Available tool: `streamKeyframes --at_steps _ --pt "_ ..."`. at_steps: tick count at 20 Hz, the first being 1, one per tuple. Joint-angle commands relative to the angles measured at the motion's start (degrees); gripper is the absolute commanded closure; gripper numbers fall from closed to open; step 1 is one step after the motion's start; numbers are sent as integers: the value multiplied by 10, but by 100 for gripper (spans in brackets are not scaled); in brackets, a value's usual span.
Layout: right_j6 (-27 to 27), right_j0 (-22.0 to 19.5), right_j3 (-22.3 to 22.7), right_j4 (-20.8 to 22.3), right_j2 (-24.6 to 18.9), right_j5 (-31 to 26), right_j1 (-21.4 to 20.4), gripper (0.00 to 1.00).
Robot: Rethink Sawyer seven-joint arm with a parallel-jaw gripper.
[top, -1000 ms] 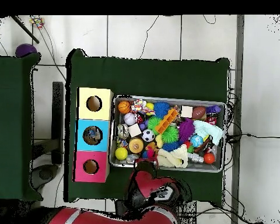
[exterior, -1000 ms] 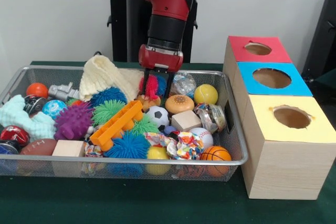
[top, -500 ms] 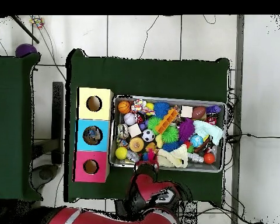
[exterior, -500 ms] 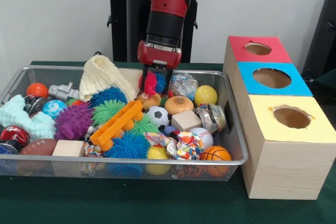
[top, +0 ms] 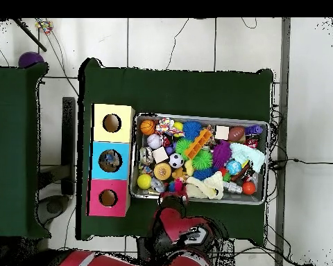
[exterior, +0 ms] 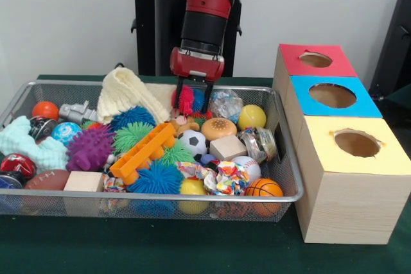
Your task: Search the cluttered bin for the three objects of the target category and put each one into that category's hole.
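One gripper (exterior: 192,99) is open around a red-and-blue spiky ball (exterior: 189,101), just above the toys at the back of the wire bin (exterior: 290,178), beside three boxes (exterior: 347,152) with holes.

One wire bin (exterior: 282,158) sits beside three boxes: red (exterior: 313,60), blue (exterior: 331,96) and yellow (exterior: 355,144), each with one hole. In the bin, spiky balls number at least six: two blue (exterior: 133,117), two green (exterior: 131,136), one purple (exterior: 90,147) and one red-and-blue (exterior: 187,100). There are two wooden blocks (exterior: 84,181), one soccer ball (exterior: 192,142), one basketball (exterior: 264,188), one football (exterior: 45,179), two yellow balls (exterior: 252,115), one orange ball (exterior: 45,110) and one orange toy block.
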State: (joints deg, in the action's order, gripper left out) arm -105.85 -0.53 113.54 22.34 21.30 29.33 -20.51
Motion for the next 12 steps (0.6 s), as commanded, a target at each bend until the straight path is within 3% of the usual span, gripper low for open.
streamKeyframes --at_steps 1,12 --pt "-109 4 32 -31 -89 -78 5 0" --pt "-99 25 22 -62 -93 -77 16 0"
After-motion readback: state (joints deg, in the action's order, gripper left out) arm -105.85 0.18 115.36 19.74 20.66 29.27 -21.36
